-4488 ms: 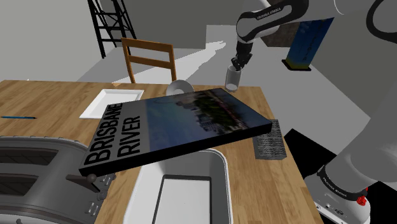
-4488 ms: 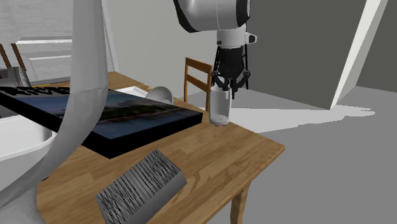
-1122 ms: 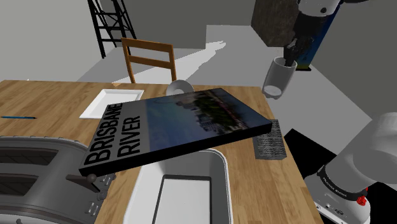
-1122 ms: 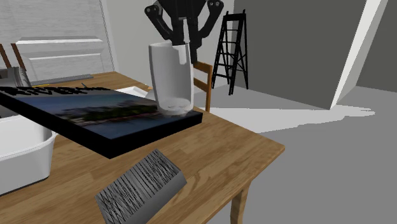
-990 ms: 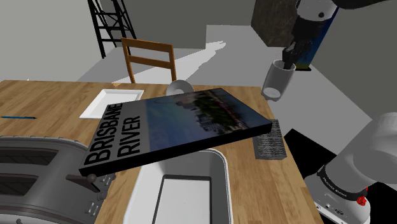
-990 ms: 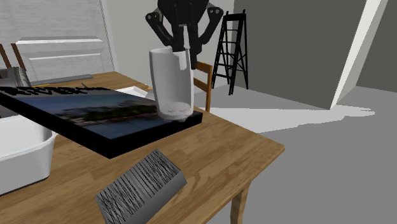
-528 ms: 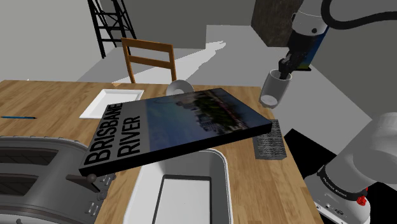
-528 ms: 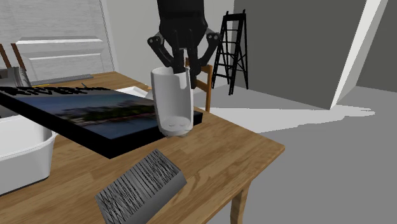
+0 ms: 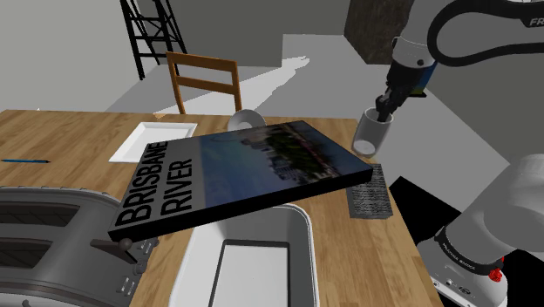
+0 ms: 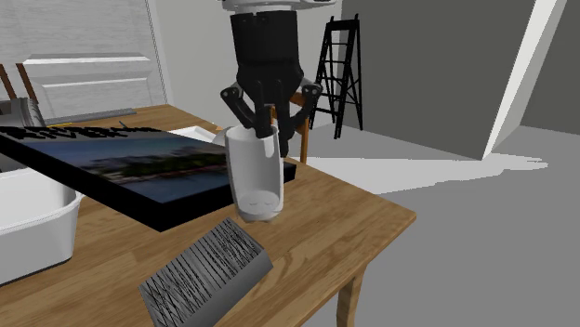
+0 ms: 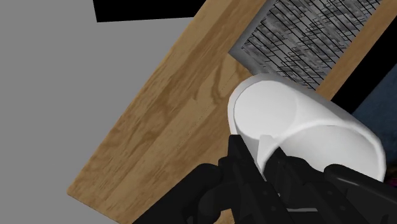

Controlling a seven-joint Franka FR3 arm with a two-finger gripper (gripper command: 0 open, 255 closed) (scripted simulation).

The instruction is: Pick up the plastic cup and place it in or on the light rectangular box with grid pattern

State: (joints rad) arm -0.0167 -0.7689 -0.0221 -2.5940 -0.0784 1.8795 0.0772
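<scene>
From my station I see the arm reaching out high from its stand, the forearm bent over and the wrist pointing down at the bench (image 9: 52,131) edge on the stand's side. The gripper (image 9: 382,106) hangs from it at a slight slant, clamped on the rim of the white cup (image 9: 371,131): one finger goes down inside the cup, the other presses on the outer wall. The cup hangs mouth up and a little tilted, clear of the bench, above that edge near its far corner.

The grid box (image 9: 370,194), grey with a dark mesh pattern, lies flat against the same edge, nearer the stand than the cup and apart from it. Beside it the big "Brisbane River" book (image 9: 235,174) is propped at an angle over a white tub (image 9: 301,227).

The second exterior view faces the gripper (image 10: 265,121) head-on, so there I can see the finger inside the cup (image 10: 256,176) and the cup's base in the air between the book (image 10: 139,167) and the grid box (image 10: 206,269). It also shows a black ladder (image 10: 336,74) behind the arm.

The wrist view looks down past the gripper (image 11: 257,156) along the cup (image 11: 299,121). Beyond the cup's base I see bare bench (image 11: 165,121) wood and, just past it, the grid box (image 11: 305,38).
</scene>
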